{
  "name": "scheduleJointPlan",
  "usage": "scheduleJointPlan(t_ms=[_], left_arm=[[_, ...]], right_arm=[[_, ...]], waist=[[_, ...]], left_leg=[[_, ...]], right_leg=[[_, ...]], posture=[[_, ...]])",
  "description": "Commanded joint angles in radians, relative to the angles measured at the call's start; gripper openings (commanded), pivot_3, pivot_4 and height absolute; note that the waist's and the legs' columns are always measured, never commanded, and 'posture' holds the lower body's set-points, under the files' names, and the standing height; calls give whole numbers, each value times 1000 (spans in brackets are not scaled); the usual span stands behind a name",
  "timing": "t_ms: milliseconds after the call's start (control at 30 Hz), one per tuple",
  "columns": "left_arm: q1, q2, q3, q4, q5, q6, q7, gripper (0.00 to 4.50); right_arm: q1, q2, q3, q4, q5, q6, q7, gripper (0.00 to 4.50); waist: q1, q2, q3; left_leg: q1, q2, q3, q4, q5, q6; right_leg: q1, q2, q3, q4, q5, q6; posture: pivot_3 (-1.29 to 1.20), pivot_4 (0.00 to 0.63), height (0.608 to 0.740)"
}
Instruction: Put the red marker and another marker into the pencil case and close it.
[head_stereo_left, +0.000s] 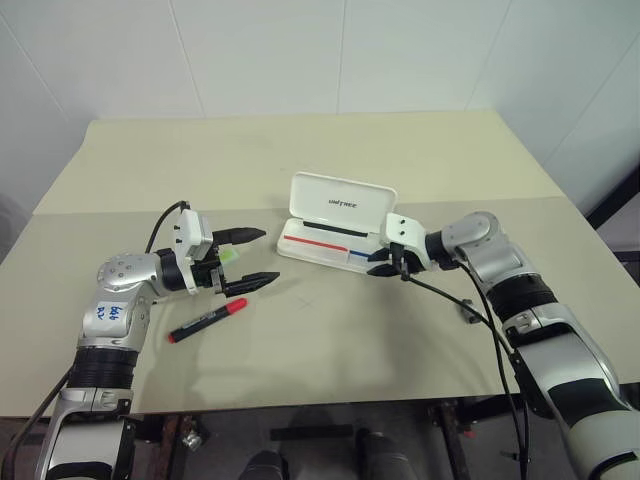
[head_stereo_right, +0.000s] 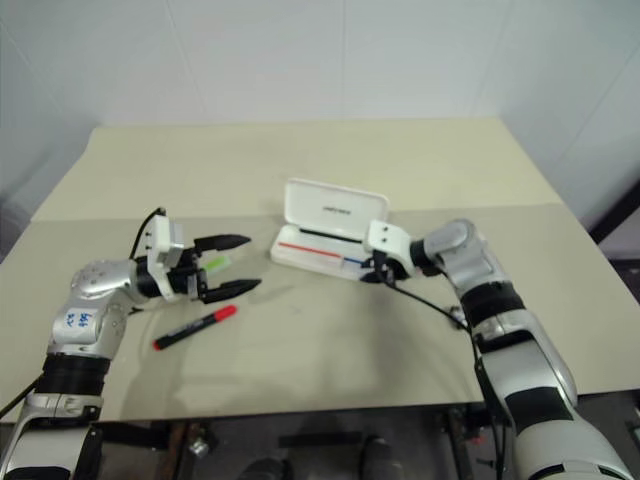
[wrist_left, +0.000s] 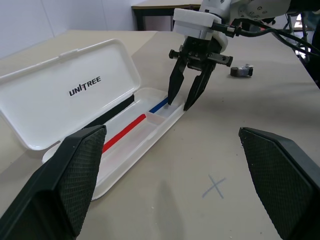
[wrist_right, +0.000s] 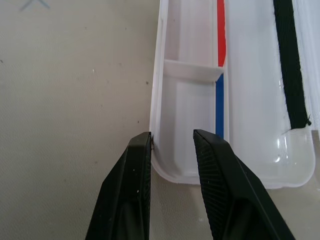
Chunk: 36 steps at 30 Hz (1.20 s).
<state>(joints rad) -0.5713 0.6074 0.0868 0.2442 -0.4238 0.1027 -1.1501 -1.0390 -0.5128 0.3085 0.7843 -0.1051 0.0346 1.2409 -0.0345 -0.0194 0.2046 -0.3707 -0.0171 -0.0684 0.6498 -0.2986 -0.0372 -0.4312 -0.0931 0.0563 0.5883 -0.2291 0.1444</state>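
the pencil case (head_stereo_left: 335, 228) lay open near the middle of the beige table (head_stereo_left: 400, 160), its lid standing up toward the far side with dark lettering on the inner face, its tray showing a red and a blue stripe, a small divider and a black band along the hinge side. the right gripper (head_stereo_left: 384, 266) hung at the tray's right end, angled down; its two black fingers (wrist_right: 132, 190) stood a narrow way apart with nothing between them, straddling the tray's near wall at the rounded corner, one tip outside the rim and one over the compartment. the left gripper (head_stereo_left: 250, 258) hovered level above the table well to the left of the case, its fingers spread wide and holding nothing. the red marker (head_stereo_left: 207, 321) lay flat on the table just beneath and toward the robot from that gripper, red cap pointing toward the case. the green highlighter (head_stereo_right: 214, 263) lay on the table behind the left gripper's fingers, partly hidden by them. a small dark object (wrist_left: 242, 71) sat on the table on the near side of the right arm.
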Motion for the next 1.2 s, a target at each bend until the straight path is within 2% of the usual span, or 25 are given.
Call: scheduleJointPlan(t_ms=[33, 167, 267, 333, 367, 900, 1067, 1200], left_arm=[[-21, 7, 20, -22, -2, -22, 2, 4500], [-26, 10, 22, -18, -3, -26, 1, 4500], [-26, 12, 25, -19, -5, -27, 2, 4500], [-25, 12, 26, -22, -5, -28, 3, 4500], [-22, 12, 27, -23, -6, -29, 3, 4500], [-27, -1, 30, -8, -3, -51, 11, 4500], [-20, 8, 36, -4, -5, -60, 1, 4500], [-11, 29, 38, 1, -2, -70, -25, 4500]], right_arm=[[-31, -6, 11, 13, -24, -25, 23, 1386], [-33, -4, 15, 13, -37, -30, 52, 1386], [-35, 2, 19, 7, -47, -34, 64, 794], [-39, 10, 17, 6, -47, -33, 66, 123], [-40, 13, 17, 3, -48, -31, 67, 20], [-50, -4, -6, -23, -34, -35, 90, 20], [-2, -62, -20, -167, 4, 7, 170, 20], [89, -111, -30, -381, 52, 99, 218, 20]], waist=[[0, 0, 0], [0, 0, 0], [0, 0, 0], [0, 0, 0], [0, 0, 0], [-3, 0, 0], [0, 0, 0], [3, 0, 0]], left_leg=[[0, 0, 0, 0, 0, 0], [0, 0, 0, 0, 0, 0], [0, 0, 0, 0, 0, 0], [0, 0, 0, 0, 0, 0], [0, 0, 0, 0, 0, 0], [1, 0, 0, 1, 1, -1], [-1, 0, 0, 0, 1, -1], [-1, 0, 0, -1, 0, -1]], right_leg=[[0, 0, 0, 0, 0, 0], [0, 0, 0, 0, 0, 0], [0, 0, 0, 0, 0, 0], [0, 0, 0, 0, 0, 0], [0, 0, 0, 0, 0, 0], [0, 0, 0, 2, 0, 0], [-1, 0, 0, 1, 0, 0], [-1, 0, 0, 0, 0, 0]], posture=[[0, 150, 740], [0, 150, 740], [0, 150, 740], [0, 150, 740], [0, 150, 740], [0, 150, 740], [0, 150, 740], [0, 150, 740]])
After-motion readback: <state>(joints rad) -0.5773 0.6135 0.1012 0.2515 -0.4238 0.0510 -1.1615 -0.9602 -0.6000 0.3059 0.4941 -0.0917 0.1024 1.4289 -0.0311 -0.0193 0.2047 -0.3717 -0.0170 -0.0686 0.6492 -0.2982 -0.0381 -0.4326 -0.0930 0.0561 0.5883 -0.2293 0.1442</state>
